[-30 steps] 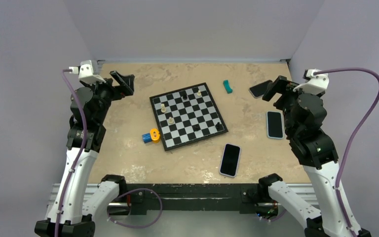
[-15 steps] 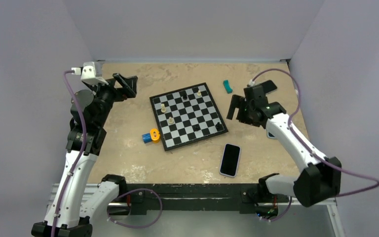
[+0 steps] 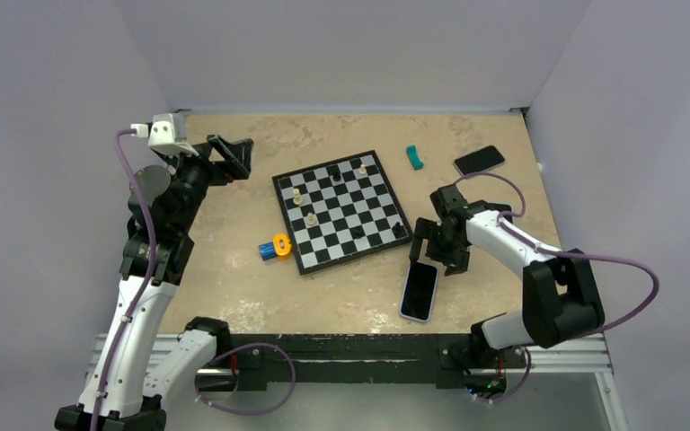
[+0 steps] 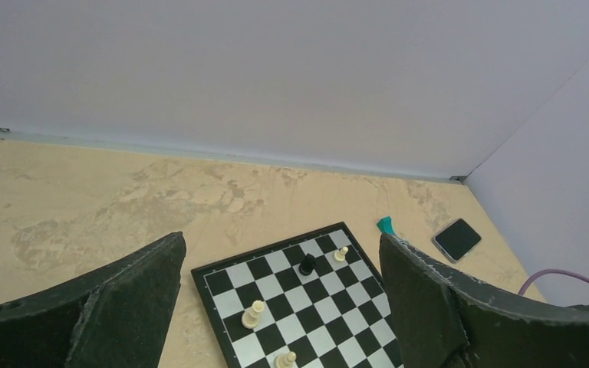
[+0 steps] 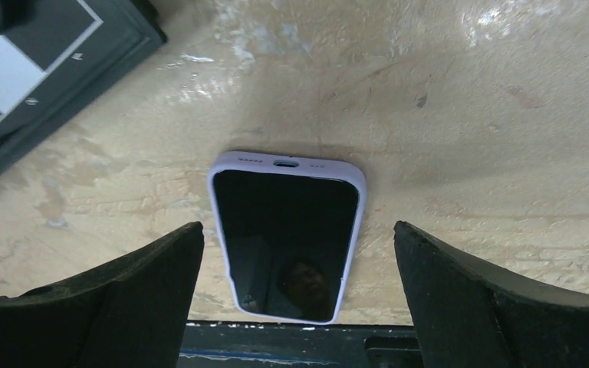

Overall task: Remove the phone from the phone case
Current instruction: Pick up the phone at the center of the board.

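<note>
Hovering my right gripper (image 3: pixel 432 245), jaws spread wide, over the phone (image 5: pixel 285 234) lying flat near the table (image 3: pixel 234 224) front edge, I'd pinch its long sides, expecting slick glass and a soft, peelable case (image 5: pixel 287 162).

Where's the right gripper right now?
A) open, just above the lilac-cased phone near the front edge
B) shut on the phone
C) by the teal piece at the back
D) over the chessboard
A: the right wrist view shows the right gripper with its jaws spread wide to either side of the phone, which lies flat on the table and is not gripped.
</note>
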